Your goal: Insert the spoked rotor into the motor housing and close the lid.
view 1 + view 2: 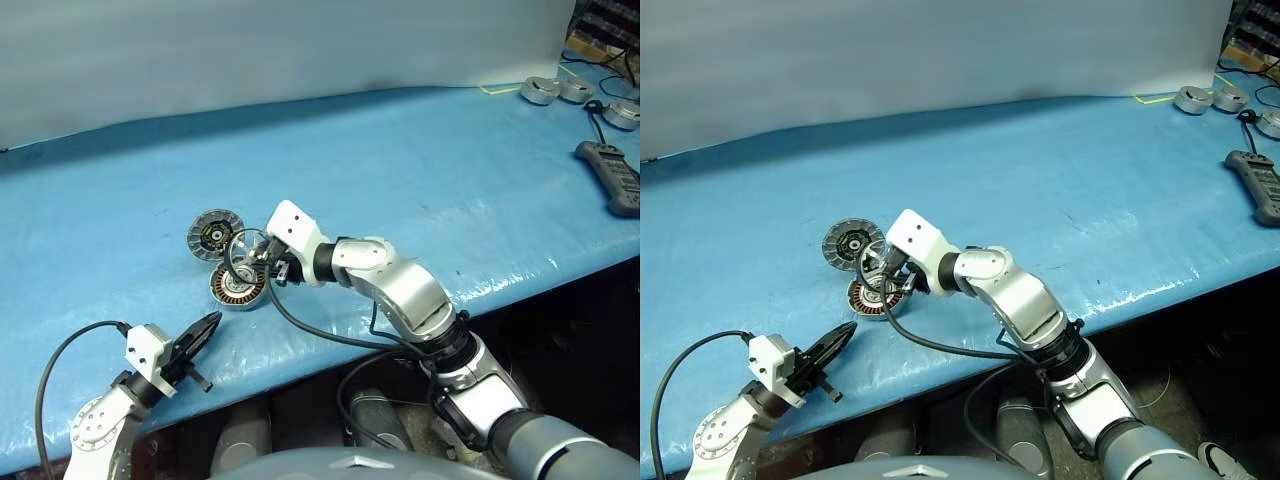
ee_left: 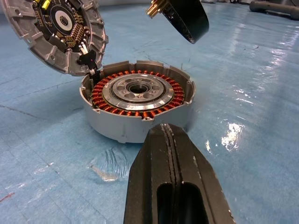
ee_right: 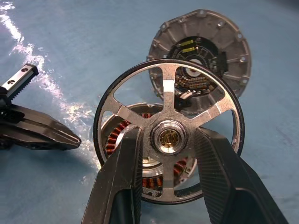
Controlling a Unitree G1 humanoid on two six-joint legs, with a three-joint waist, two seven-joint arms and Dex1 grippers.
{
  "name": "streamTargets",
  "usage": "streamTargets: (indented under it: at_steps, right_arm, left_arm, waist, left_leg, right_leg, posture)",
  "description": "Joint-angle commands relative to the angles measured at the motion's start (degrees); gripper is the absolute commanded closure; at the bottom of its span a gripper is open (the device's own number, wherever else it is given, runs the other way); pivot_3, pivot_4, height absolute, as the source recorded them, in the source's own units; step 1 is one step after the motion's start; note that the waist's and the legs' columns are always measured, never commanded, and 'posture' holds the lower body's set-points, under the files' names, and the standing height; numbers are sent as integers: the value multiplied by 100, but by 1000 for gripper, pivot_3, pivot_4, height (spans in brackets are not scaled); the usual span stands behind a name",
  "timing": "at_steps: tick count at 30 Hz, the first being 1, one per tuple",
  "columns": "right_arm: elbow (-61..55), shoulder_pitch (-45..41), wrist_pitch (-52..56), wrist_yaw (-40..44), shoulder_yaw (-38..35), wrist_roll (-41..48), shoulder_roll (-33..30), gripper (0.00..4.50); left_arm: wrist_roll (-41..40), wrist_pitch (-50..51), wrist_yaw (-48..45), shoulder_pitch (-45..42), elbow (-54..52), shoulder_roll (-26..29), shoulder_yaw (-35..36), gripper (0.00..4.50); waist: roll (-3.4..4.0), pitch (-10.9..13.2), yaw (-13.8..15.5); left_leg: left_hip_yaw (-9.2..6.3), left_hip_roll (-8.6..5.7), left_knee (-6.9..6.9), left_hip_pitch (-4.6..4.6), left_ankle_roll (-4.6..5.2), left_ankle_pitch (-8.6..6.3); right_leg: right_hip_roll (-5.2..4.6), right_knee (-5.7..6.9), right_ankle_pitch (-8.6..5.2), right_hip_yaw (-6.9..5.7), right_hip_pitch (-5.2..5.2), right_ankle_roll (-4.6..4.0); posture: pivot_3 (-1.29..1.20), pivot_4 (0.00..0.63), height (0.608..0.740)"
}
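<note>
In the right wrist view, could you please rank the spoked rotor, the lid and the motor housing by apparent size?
1. spoked rotor, though nearest the camera.
2. lid.
3. motor housing, mostly hidden behind the rotor, so unsure.

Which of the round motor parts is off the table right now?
The black-rimmed, silver-spoked rotor, gripped at its hub by the right claw; the copper-wound housing and its hinged lid sit on the mat.

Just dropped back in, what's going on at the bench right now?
The right end effector is clamped on the hub of the spoked rotor, holding it on edge in the air just above the motor housing. The housing sits open on the blue table, copper windings showing, with the lid swung up at its edge. The rotor is not in yet. The left end effector is shut and empty, beside the housing near the table's front edge.
</note>
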Motion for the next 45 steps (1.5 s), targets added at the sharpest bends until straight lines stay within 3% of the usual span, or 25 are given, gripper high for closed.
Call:
streamTargets:
  at_steps: [1,24,45]
  right_arm:
    - [105,-129,-208,78,175,-43,18,3176]
    - [256,-548,-194,118,235,-83,186,3176]
    - [981,-376,-334,127,432,-231,296,3176]
  left_arm:
    - [-44,-202,25,-1,-128,-26,93,4500]
    - [12,-368,-2,-90,65,-93,4,4500]
    - [21,-423,-42,-99,138,-90,6,4500]
  waist:
    - [0,0,1]
    - [0,0,-14]
    - [0,0,-14]
  left_leg:
    - [0,0,0,0,0,0]
    - [1,0,-2,-11,0,0]
    - [1,0,-2,-19,0,0]
  right_leg:
    - [0,0,0,0,0,0]
    - [1,2,0,1,-15,0]
    - [1,2,0,0,-20,0]
  posture:
    - [0,150,740]
    - [0,150,740]
    - [0,150,740]
